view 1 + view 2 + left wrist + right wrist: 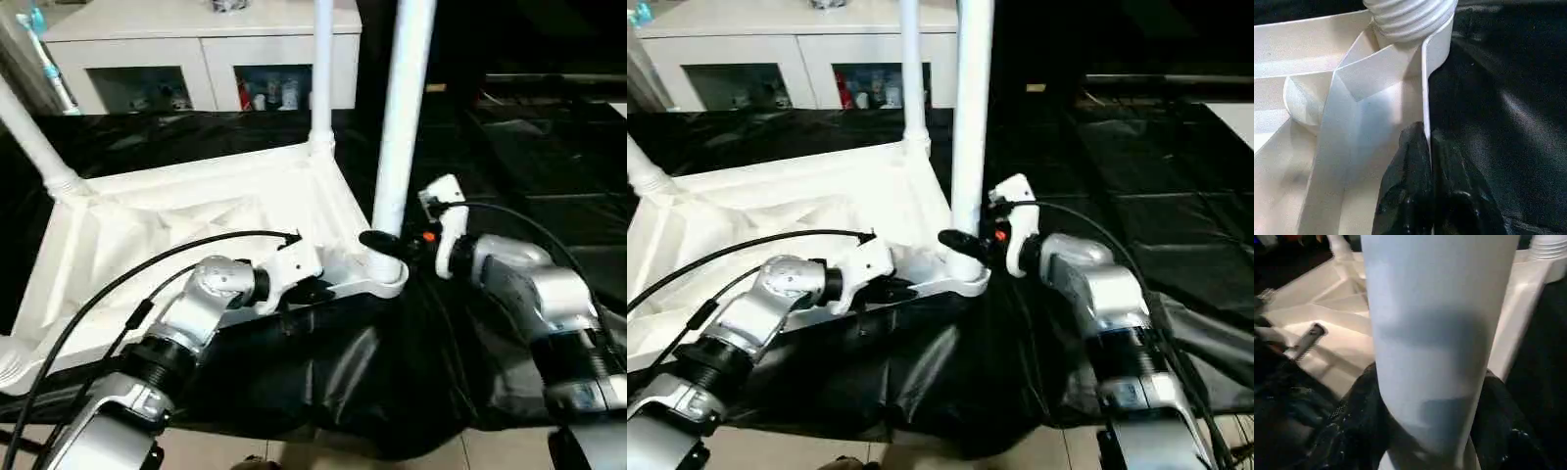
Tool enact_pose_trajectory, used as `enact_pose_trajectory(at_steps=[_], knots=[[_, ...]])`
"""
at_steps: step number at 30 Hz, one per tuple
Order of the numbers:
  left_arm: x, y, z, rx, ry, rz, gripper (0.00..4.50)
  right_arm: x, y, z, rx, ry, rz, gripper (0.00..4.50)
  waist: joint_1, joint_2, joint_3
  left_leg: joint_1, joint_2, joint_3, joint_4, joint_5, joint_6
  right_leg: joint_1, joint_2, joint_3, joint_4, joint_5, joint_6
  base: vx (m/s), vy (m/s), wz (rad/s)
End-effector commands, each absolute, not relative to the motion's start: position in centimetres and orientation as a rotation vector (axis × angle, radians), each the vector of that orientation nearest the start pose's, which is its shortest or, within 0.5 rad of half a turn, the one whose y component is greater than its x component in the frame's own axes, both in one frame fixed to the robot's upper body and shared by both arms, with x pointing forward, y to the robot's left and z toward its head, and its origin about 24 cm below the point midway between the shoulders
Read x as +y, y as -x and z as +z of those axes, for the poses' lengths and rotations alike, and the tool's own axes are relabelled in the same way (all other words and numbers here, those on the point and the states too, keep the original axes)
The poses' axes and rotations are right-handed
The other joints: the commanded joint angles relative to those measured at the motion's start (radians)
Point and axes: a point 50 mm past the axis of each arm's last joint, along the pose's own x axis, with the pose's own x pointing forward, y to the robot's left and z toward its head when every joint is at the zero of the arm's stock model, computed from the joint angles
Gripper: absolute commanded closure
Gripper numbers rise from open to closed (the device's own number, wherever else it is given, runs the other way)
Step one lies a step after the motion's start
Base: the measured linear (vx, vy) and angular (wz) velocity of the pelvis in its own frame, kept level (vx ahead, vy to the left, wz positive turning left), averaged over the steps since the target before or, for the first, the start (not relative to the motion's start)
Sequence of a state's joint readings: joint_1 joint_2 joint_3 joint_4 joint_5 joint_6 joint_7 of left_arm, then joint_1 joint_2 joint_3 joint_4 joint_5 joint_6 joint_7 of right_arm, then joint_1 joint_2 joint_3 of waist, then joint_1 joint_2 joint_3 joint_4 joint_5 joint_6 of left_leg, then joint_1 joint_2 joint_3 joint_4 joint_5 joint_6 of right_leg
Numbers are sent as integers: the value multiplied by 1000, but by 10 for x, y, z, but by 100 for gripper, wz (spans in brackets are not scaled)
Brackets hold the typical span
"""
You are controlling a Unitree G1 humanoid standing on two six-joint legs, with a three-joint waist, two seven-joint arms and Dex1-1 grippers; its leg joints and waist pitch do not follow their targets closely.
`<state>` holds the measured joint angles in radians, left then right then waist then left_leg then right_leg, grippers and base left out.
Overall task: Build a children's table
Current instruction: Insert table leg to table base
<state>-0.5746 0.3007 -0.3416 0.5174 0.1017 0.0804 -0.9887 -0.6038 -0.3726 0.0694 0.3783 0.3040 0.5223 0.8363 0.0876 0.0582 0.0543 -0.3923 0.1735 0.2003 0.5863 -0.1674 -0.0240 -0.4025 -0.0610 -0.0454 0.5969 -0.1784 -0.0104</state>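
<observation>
Four legs: white tapered tubes stand up from corner sockets of the table top (196,220), which lies upside down on the black-covered worktop (549,176), ribs and raised rim facing up.
Near leg (402,117): seated upright in the socket at the corner closest to both arms; its ribbed base shows in the left wrist view.
Far leg (321,69): upright at the corner beyond, on the same side of the top.
Left leg (34,137): leans outward from the far left corner socket.
Left gripper (312,290): black fingers (1405,196) pressed together on the thin raised rim (1426,98) of the top, one inside the rim and one outside, just beside the near leg's socket.
Right gripper (380,239): jaws about half spread around the lower part of the near leg, one finger (1352,431) on either side of the tube, close above the socket.
Cabinet (196,49): white, with glass doors, behind the worktop.
Cables (147,264): black, looping over the silver left forearm and across the upturned top.
</observation>
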Motion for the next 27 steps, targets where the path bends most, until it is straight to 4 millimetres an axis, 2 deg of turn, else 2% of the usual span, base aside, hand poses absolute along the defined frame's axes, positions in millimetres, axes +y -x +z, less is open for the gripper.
enact_pose_trajectory(at_steps=[1, 2, 3, 6, 13, 14, 17, 18, 21, 22, 24, 27], knots=[[108, -312, 38, 410, -557, -1238, 450, -151, -343, 101, 339, 0, 891, 261, 1, -16, -73, 25, 58, -29, -57, -183, 30, 44, -88, 41, -65, -196, -223, 0, 0, 0], [109, -312, 38, 410, -551, -1234, 450, -150, -343, 100, 345, 6, 897, 261, -1, -19, -71, 24, 58, -28, -58, -180, 31, 45, -86, 40, -67, -198, -221, 0, 0, 0], [109, -312, 39, 410, -550, -1233, 450, -150, -343, 100, 349, 11, 901, 261, 1, -16, -72, 25, 59, -29, -58, -175, 32, 44, -85, 41, -65, -197, -216, 0, 0, 0], [110, -312, 39, 413, -551, -1231, 450, -152, -341, 101, 359, 29, 917, 261, 0, -19, -73, 25, 59, -28, -57, -166, 39, 44, -84, 41, -64, -179, -215, 0, 0, 0], [113, -313, 38, 420, -553, -1222, 450, -152, -341, 90, 413, 56, 945, 261, 2, -16, -74, 24, 58, -27, -53, -162, 46, 44, -84, 40, -63, -181, -223, 0, 0, 0], [113, -313, 39, 421, -553, -1221, 450, -152, -341, 88, 415, 55, 943, 261, 3, -14, -72, 24, 59, -28, -54, -167, 45, 43, -84, 40, -63, -185, -222, 0, 0, 0], [114, -313, 39, 423, -551, -1217, 450, -152, -344, 87, 407, 41, 913, 261, -2, -16, -70, 25, 57, -29, -55, -190, 36, 43, -84, 39, -66, -219, -221, 0, 0, 0], [114, -313, 39, 422, -551, -1214, 450, -151, -346, 87, 392, 34, 897, 261, -1, -12, -68, 25, 57, -30, -56, -196, 33, 42, -84, 39, -67, -228, -218, 0, 0, 0], [114, -314, 39, 423, -548, -1214, 450, -151, -346, 86, 378, 15, 890, 261, -5, -15, -67, 26, 58, -31, -59, -222, 22, 42, -85, 40, -70, -261, -210, 0, 0, 0], [114, -314, 39, 423, -547, -1211, 450, -152, -345, 84, 354, -6, 875, 261, -6, -11, -68, 26, 58, -31, -58, -224, 20, 42, -85, 40, -70, -255, -209, 0, 0, 0], [114, -315, 39, 422, -547, -1208, 450, -153, -345, 84, 341, -18, 865, 261, -6, -12, -70, 27, 58, -31, -58, -218, 21, 42, -84, 40, -69, -239, -211, 0, 0, 0], [114, -316, 40, 421, -545, -1202, 450, -158, -342, 74, 303, -84, 804, 261, -6, -8, -72, 27, 57, -32, -58, -219, 23, 43, -85, 40, -67, -218, -221, 0, 0, 0]])
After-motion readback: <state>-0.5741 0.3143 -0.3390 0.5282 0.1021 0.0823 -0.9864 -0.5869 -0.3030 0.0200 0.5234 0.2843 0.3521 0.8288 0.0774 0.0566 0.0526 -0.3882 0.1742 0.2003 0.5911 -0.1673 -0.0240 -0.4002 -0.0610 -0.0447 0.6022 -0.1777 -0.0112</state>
